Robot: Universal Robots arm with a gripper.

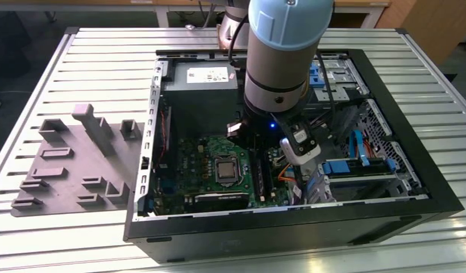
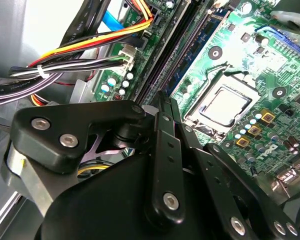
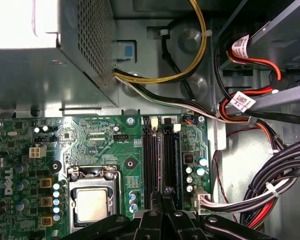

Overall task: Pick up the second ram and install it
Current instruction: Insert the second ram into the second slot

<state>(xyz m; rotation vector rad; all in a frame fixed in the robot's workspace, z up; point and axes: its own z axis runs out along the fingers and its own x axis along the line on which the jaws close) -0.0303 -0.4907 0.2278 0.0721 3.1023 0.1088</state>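
Black pincer [image 3: 165,193] clenched, low over the green board's [image 3: 100,145] long slots; the second ram [image 3: 167,160] stands in a slot in line with it, inside the open computer case [image 1: 294,224] on the slatted worktop [image 1: 104,68]

Black computer tower case [image 1: 294,239] lies open on a slatted metal table [image 1: 104,51].
A grey-and-blue robot arm [image 1: 282,51] reaches inside, its gripper [image 1: 252,142] over the green circuit board [image 1: 195,165]; a grey moulded plastic tray [image 1: 66,170] lies at the case's nine o'clock.
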